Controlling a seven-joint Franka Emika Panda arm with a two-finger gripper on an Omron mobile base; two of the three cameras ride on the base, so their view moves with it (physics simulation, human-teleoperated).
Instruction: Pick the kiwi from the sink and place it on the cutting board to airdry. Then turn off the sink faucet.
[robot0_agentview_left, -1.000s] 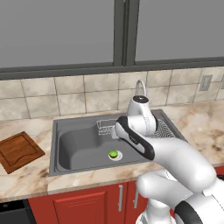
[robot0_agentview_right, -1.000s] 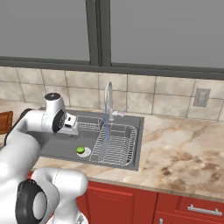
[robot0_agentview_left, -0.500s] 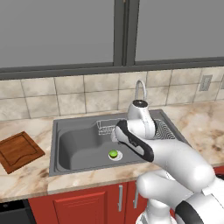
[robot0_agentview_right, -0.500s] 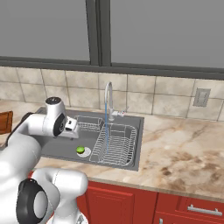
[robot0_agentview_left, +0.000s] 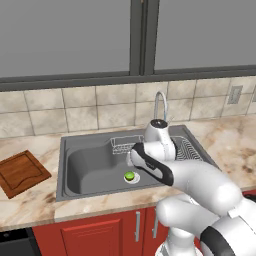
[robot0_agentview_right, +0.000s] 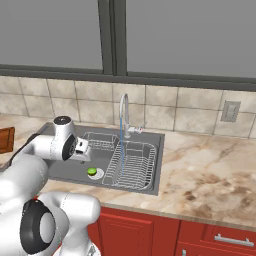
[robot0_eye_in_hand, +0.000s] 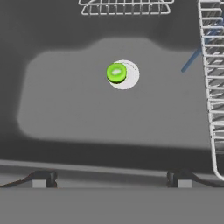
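Down in the sink (robot0_eye_in_hand: 65, 109), the kiwi (robot0_eye_in_hand: 116, 72) lies flat on the drain (robot0_eye_in_hand: 130, 75), cut face upward; the gripper (robot0_eye_in_hand: 111, 180) fingers are spread wide, holding nothing.

a wide window (robot0_agentview_left: 140, 35) with grey panes and a dark central mullion ran across the back wall, above a dark sill. below it stood a backsplash (robot0_agentview_left: 85, 110) of beige square tiles with pale grout. a white electrical outlet (robot0_agentview_right: 230, 111) was set in the tiles toward the right. the counter (robot0_agentview_right: 210, 175) was beige marble-like stone with brown mottling. under it ran red cabinet fronts (robot0_agentview_left: 100, 227) with slim silver bar handles (robot0_agentview_left: 137, 226), and a drawer front (robot0_agentview_right: 220, 239) to the right. the light was even and soft.
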